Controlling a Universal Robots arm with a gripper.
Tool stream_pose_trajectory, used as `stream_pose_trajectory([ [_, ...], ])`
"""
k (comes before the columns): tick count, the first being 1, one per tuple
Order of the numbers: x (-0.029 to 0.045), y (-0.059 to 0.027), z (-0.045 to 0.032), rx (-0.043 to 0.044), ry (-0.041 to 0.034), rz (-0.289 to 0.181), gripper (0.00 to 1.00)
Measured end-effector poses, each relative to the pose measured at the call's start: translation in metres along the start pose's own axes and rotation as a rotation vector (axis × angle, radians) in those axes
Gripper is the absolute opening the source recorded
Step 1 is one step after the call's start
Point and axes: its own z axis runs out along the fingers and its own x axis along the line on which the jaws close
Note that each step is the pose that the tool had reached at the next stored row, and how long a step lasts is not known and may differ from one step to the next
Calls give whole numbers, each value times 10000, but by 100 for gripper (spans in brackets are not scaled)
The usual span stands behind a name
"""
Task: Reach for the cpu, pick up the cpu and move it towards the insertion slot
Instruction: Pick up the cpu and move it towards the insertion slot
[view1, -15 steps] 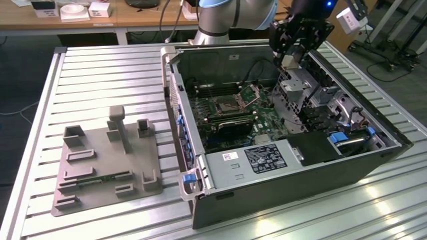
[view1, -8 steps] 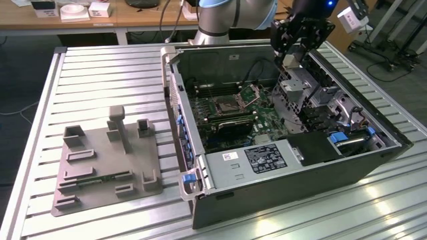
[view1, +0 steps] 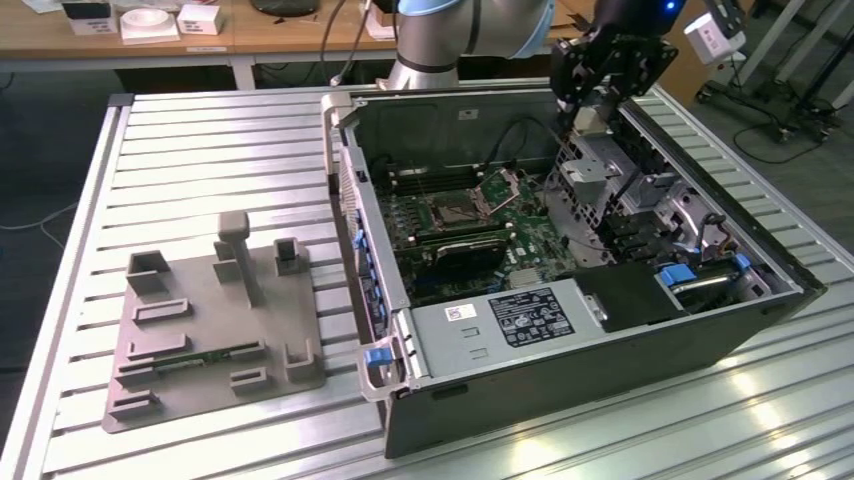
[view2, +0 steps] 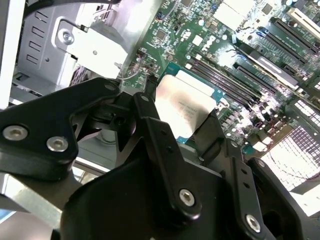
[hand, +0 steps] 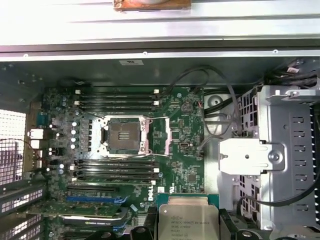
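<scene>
Silver-grey metal showed on the cpu (view2: 186, 111), pinched between the black fingers (view2: 159, 145) of the gripper (hand: 187, 231) in both wrist views. It hung above the green motherboard (hand: 187, 172), inside the open computer case (view1: 561, 370), apart from the slot (hand: 122, 136). The slot's retention frame stood open. Farther from the case, a grey tray (view1: 200, 330) lay on the slatted table (view1: 200, 150).

In the first wrist view the cpu (hand: 183, 220) is cut off by the picture's edge, its lower part hidden. In the second wrist view the black end effector (view2: 172, 127) covers the cpu's (view2: 182, 107) near edges. In the exterior view the end effector (view1: 591, 112) hides whatever it holds, and the insertion slot (view1: 447, 213) is small but can be made out.
</scene>
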Motion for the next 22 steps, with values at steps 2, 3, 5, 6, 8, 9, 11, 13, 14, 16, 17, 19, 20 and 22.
stream_pose_trajectory([
  [2,-24,7,1,1,0,-1,55],
  [3,-33,11,1,1,0,0,55],
  [5,-47,16,3,-1,0,-1,55],
  [6,-52,20,3,0,0,-1,55],
  [8,-61,31,4,0,0,-1,55],
  [9,-65,40,6,0,0,-1,55],
  [11,-65,55,8,0,-1,1,55],
  [13,-51,54,9,-4,-1,3,55],
  [14,-51,54,10,-4,-1,2,55],
  [16,-51,55,9,-5,0,2,55],
  [17,-51,55,10,-7,-1,2,55],
  [19,-48,55,10,-8,0,3,55],
  [20,-36,56,11,-10,-1,3,55],
  [22,26,55,12,-22,0,2,55],
])
